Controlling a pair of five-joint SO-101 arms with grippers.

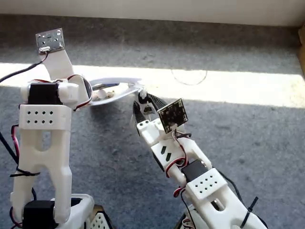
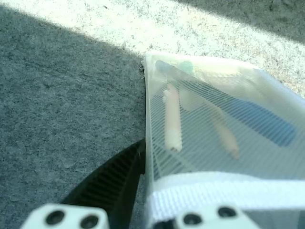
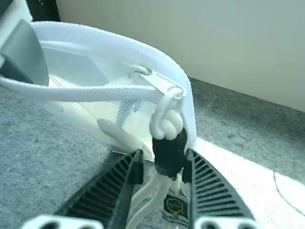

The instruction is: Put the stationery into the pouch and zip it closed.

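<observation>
Here, a grey, carpet-like tabletop (image 1: 238, 143) lies under 1 bright band of sunlight (image 1: 238, 86), with a pale wall (image 3: 214, 38) running behind it. The white, see-through mesh pouch (image 2: 214, 133) sits at the near edge of that band, its webbing-trimmed mouth bowed apart, and 2 cream pencils (image 2: 172, 119) and a blue pen (image 2: 257, 119) are visible through its side. The left gripper (image 2: 145, 186) is pinched closed on the pouch's webbing edge at 1 end, while at the other the right gripper (image 3: 164, 160) has its ribbed black jaws still part open around the black bead of the white zip cord (image 3: 169, 148).
</observation>
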